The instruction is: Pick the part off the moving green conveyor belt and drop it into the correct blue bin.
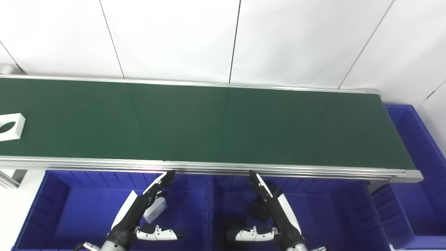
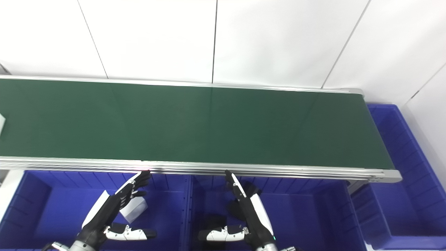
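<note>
No text, label, brand, number or sign can be read anywhere in either view.

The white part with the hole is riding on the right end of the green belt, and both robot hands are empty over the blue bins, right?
Not quite. The white part is at the left end of the green belt, as the left eye view shows. The left hand and right hand are indeed empty over the blue bins.

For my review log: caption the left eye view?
White part enters on green belt; both open hands, left and right, wait over blue bins.
</note>
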Robot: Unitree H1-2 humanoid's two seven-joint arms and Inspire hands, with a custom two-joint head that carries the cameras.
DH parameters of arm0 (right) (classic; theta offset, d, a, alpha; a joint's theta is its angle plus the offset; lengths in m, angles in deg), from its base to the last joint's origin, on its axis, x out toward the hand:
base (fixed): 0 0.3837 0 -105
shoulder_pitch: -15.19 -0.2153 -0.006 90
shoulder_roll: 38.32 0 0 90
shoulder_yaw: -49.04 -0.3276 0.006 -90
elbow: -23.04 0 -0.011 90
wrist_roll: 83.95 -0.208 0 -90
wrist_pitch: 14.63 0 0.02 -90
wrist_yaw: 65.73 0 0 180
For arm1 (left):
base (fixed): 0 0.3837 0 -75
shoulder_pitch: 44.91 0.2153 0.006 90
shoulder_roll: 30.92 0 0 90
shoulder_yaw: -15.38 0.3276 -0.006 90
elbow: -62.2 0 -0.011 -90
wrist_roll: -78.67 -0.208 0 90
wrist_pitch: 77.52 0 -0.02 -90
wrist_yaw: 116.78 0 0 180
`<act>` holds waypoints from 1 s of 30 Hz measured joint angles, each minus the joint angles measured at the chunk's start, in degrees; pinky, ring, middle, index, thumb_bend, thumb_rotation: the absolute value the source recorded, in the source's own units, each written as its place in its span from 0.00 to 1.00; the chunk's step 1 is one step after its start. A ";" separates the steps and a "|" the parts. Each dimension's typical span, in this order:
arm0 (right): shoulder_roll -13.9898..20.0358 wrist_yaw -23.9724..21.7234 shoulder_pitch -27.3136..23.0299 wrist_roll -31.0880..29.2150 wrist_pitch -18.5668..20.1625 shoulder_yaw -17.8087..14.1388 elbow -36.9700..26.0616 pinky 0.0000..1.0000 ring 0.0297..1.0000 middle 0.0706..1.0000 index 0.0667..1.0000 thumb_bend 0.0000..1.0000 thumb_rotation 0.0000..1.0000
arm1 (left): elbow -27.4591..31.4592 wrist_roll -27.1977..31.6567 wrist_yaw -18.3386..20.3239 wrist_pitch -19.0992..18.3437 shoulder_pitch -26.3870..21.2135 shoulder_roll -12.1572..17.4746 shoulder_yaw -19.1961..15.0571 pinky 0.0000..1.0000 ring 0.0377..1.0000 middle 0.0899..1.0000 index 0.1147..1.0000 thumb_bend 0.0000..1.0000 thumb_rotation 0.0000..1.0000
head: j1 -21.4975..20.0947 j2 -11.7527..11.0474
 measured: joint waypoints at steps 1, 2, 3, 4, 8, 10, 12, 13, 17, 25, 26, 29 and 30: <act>0.00 0.00 0.00 -0.03 0.00 0.00 0.00 0.94 0.94 0.96 0.98 0.89 0.12 | 0.00 0.00 0.00 0.00 0.00 0.00 0.00 0.82 0.90 0.92 0.93 0.96 0.25 | 0.09 -0.09; 0.00 0.00 0.00 -0.04 0.00 0.00 0.00 0.93 0.94 0.96 0.98 0.89 0.13 | 0.00 0.00 0.00 0.01 0.00 0.00 0.00 0.82 0.90 0.92 0.93 0.96 0.25 | 0.17 0.00; 0.00 0.00 -0.01 -0.07 0.00 -0.01 0.00 0.93 0.93 0.96 0.98 0.89 0.13 | 0.00 0.00 0.00 0.01 0.00 -0.01 0.01 0.82 0.90 0.92 0.93 0.96 0.25 | 0.18 0.00; 0.00 0.00 -0.01 -0.07 0.00 -0.01 0.00 0.93 0.94 0.96 0.99 0.89 0.13 | 0.00 0.00 0.00 0.01 0.00 -0.01 0.01 0.82 0.90 0.92 0.93 0.96 0.25 | 0.18 0.00; 0.00 -0.06 -0.01 -0.08 0.00 -0.01 0.00 0.93 0.94 0.95 0.99 0.89 0.13 | 0.00 -0.02 0.00 0.01 0.00 -0.01 0.01 0.82 0.90 0.92 0.93 0.96 0.26 | 0.09 0.00; 0.00 -0.08 -0.01 -0.13 0.00 -0.02 0.00 0.94 0.94 0.96 0.98 0.89 0.12 | 0.00 -0.02 0.00 0.01 0.00 -0.01 0.01 0.82 0.90 0.92 0.93 0.96 0.25 | 1.22 -0.17; 0.02 -0.10 0.00 -0.24 0.00 -0.04 -0.01 0.93 0.94 0.96 0.99 0.89 0.12 | 0.01 -0.04 0.00 0.01 0.00 -0.03 0.04 0.82 0.90 0.92 0.92 0.96 0.24 | 3.68 -0.52; 0.16 -0.13 0.01 -0.26 0.00 -0.09 -0.03 0.92 0.94 0.96 0.99 0.89 0.15 | 0.01 -0.08 -0.01 0.01 0.00 -0.08 0.09 0.82 0.90 0.92 0.92 0.95 0.24 | 7.17 -1.14; 1.42 -0.98 0.07 -1.11 -0.02 -0.31 -0.58 0.94 0.97 0.97 1.00 0.86 0.16 | -0.81 -0.06 -0.03 1.05 -0.05 -0.68 0.65 0.83 0.89 0.91 0.90 0.94 0.22 | 14.10 -3.15; 4.22 -1.95 -0.24 -5.80 -3.14 -1.88 2.80 1.00 1.00 1.00 1.00 0.84 0.16 | -3.32 -0.57 -0.70 2.60 -0.30 -3.21 1.65 0.76 0.84 0.87 0.86 0.97 0.20 | 21.80 -7.29; 4.22 -2.01 -0.33 -5.96 -3.22 -2.00 3.34 1.00 1.00 1.00 1.00 0.83 0.16 | -3.87 -0.98 -0.81 2.70 -0.50 -3.43 1.67 0.75 0.83 0.86 0.85 0.97 0.20 | 23.02 -8.86; 4.10 -2.23 -0.54 -6.84 -3.60 -2.06 4.36 1.00 1.00 1.00 1.00 0.83 0.15 | -4.68 -2.33 -1.68 2.96 -0.67 -3.93 1.89 0.74 0.82 0.85 0.84 0.98 0.19 | 23.20 -9.66; 4.09 -2.23 -0.61 -6.96 -3.68 -2.15 4.84 1.00 1.00 1.00 1.00 0.83 0.13 | -4.89 -2.40 -1.81 3.17 -0.76 -4.05 1.92 0.74 0.82 0.85 0.84 0.99 0.18 | 22.94 -10.28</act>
